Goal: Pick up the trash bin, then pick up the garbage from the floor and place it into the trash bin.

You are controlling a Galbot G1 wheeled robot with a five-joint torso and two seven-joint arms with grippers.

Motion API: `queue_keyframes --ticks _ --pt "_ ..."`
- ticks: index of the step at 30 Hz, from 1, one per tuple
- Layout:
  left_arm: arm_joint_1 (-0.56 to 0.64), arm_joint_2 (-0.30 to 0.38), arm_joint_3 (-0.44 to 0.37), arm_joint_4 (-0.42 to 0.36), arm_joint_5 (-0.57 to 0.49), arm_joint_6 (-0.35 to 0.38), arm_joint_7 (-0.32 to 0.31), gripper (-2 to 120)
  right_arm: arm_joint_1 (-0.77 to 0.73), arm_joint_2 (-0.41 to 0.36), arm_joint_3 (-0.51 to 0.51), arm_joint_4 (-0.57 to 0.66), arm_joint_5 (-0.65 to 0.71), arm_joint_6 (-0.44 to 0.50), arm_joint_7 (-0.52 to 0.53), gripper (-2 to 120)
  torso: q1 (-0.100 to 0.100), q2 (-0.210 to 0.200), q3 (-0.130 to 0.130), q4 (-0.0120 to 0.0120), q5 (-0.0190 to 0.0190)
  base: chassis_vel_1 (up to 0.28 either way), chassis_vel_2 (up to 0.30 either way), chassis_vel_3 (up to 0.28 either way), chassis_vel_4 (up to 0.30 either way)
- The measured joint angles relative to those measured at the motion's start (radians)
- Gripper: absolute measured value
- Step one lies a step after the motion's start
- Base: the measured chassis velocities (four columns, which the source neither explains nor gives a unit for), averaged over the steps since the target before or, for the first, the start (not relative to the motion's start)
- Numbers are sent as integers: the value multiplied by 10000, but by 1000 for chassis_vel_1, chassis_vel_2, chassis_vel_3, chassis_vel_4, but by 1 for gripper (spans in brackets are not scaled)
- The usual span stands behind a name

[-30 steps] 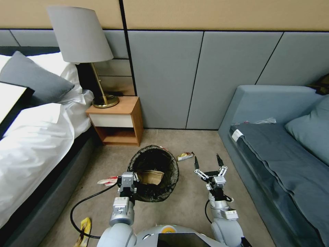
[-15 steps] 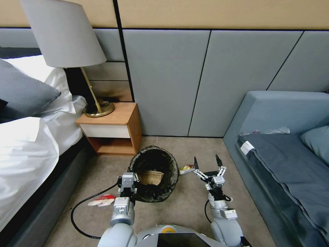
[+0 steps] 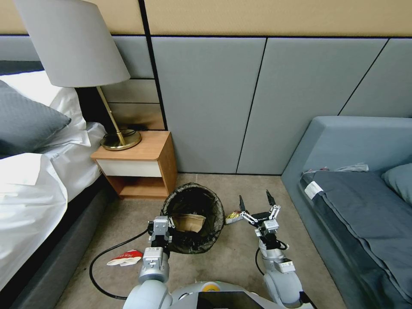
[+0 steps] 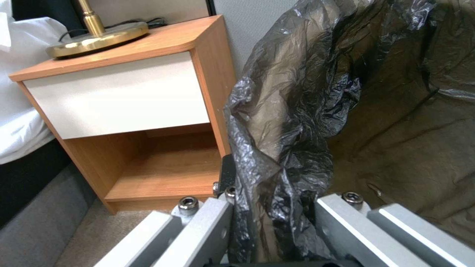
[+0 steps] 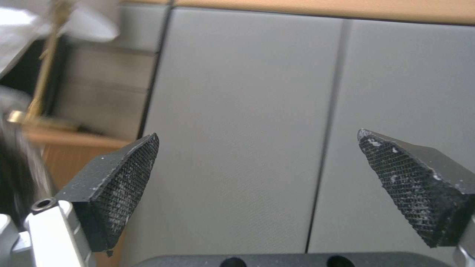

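Gripping the black-bagged rim of the small round trash bin (image 3: 193, 216), my left claw (image 3: 159, 231) carries it. My right claw (image 3: 255, 204) hangs released just beside a crumpled yellow-and-red wrapper (image 3: 233, 216) on the beige carpet (image 3: 240, 257). Thin crinkled liner could slip and tip the bin. Beyond stand a wooden nightstand (image 3: 141, 165) and grey wall panels (image 3: 206, 103).

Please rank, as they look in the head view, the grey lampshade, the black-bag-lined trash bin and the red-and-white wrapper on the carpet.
1. Grey lampshade, though it sits farther from the camera.
2. Black-bag-lined trash bin, held by the left gripper.
3. Red-and-white wrapper.
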Motion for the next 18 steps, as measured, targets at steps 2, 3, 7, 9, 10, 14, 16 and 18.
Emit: queue_keyframes --ticks 2,3,7,9,10,14,16,18 --pt "5 8 -21 -13 -5 -1 0 0 222 -218 4 -285 19 -64 -267 100 0 0 0 0 2 0 0 0 0" --pt "14 9 -49 -26 -8 -1 0 0 430 -403 6 -556 68 -118 -546 100 0 0 0 0 0 0 0 0 0" --pt "43 4 -100 -66 -11 -1 0 0 972 -899 48 -1358 112 -423 -1529 100 0 0 0 1 3 0 0 0 0" --pt "87 -22 -161 -93 -6 -1 3 0 1574 -1524 111 -2562 -166 -548 -2735 100 0 0 0 0 -1 0 0 0 0" --pt "91 -27 -174 -94 -4 -1 5 0 1763 -1690 102 -2956 -356 -563 -3020 100 0 0 1 -1 3 0 0 0 0" --pt "94 -49 -198 -95 6 -1 14 0 2319 -2235 -111 -3948 -749 -800 -3624 100 0 0 1 -3 -3 0 0 0 0" --pt "90 -63 -191 -84 20 -1 20 0 2651 -2403 -272 -4380 -1019 -899 -3774 100 0 0 0 -3 0 0 0 0 0" --pt "78 -83 -164 -45 38 -1 23 0 3093 -2458 -415 -4921 -1673 -916 -3912 100 0 0 1 -1 0 0 0 0 0"
